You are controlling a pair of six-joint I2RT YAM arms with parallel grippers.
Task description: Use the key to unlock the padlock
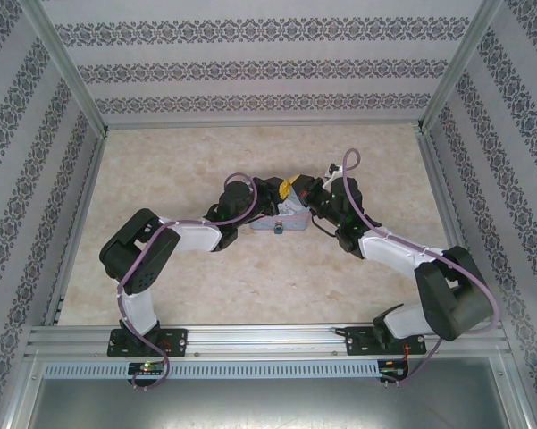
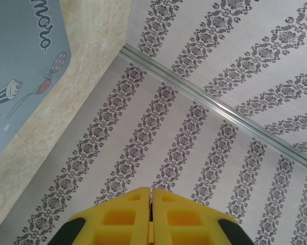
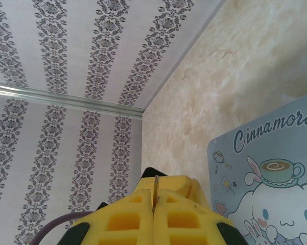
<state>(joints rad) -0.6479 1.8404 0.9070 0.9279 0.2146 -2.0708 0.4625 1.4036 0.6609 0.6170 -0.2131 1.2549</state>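
Observation:
My two arms meet over the middle of the table, and their yellow fingertips (image 1: 288,187) come together above a light-blue cartoon tin (image 1: 292,215). My right gripper (image 3: 154,196) is shut on the key (image 3: 156,188), a thin metal strip seen edge-on and poking up past the pads. Just beyond the key sit the left arm's yellow fingers (image 3: 204,185). My left gripper (image 2: 151,192) is shut. A thin pale sliver shows in its seam, and I cannot tell what it is. A tiny blue thing at the tin's near edge looks like the padlock (image 1: 277,229).
The tin (image 2: 20,66) lies flat on the beige marbled table (image 1: 161,179), its cartoon lid (image 3: 276,194) facing up. Patterned walls with aluminium rails (image 1: 67,71) close in the back and both sides. Purple cables run along both arms.

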